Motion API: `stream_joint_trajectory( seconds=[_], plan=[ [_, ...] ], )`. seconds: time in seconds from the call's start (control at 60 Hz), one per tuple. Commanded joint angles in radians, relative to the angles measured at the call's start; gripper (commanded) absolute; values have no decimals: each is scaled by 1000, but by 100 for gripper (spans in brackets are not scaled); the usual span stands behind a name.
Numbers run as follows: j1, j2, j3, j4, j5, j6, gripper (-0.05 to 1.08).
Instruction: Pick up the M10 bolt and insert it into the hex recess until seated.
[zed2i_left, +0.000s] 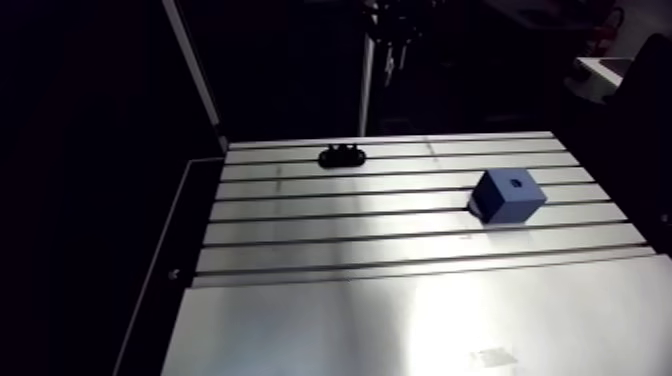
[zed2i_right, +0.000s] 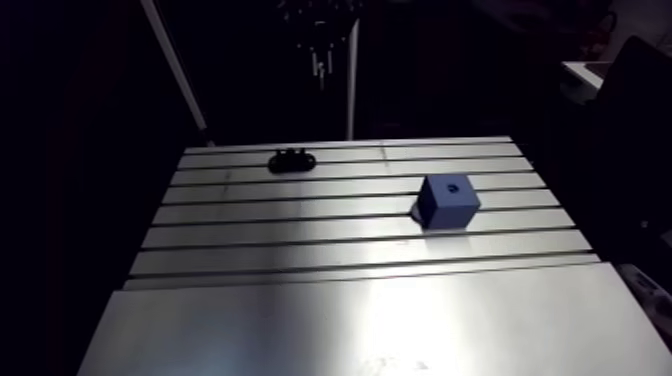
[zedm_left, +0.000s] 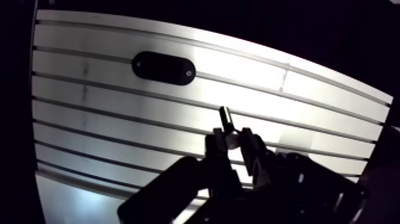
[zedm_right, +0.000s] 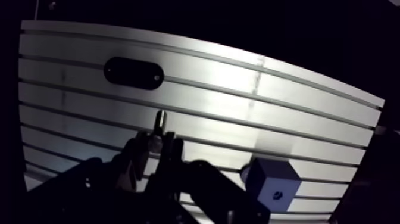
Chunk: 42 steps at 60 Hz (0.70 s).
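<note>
The gripper (zedm_left: 233, 138) is pinched shut on the small dark metal M10 bolt (zedm_left: 225, 117). It grips the bolt near one end, so the rest of the shank juts out ahead of the fingertips. That hold looks chosen to leave the free end clear to enter the recess first. The bolt hangs in the air, well above the slotted aluminium table (zed2i_left: 400, 310) and touching nothing else. Ahead of the bolt's tip, a flat black oblong holder (zedm_left: 163, 67) lies close to the table's far edge. The blue cube-shaped block (zedm_right: 272, 182) stands well apart from it, toward the table's right edge, with its small dark recess turned upward, probably so the bolt can be lowered straight in. Only the wrist view shows the grip, and only its right eye catches the block beside the gripper. The arm view shows the recess in the block's top face and the spacing across the table, but there the gripper is just a dim shape at the top.
</note>
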Motion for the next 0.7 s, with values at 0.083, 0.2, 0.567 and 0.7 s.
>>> stream_joint_trajectory(
  seconds=[0.083, 0.2, 0.567, 0.7],
  plan=[
    [-243, -97, -40, 248, -6, -588, 87],
    [-248, -97, -36, 253, -9, -598, 87],
    [-248, -109, -18, 253, -9, -591, 87],
    [-247, -121, 10, 252, -21, -584, 87]
  ],
)
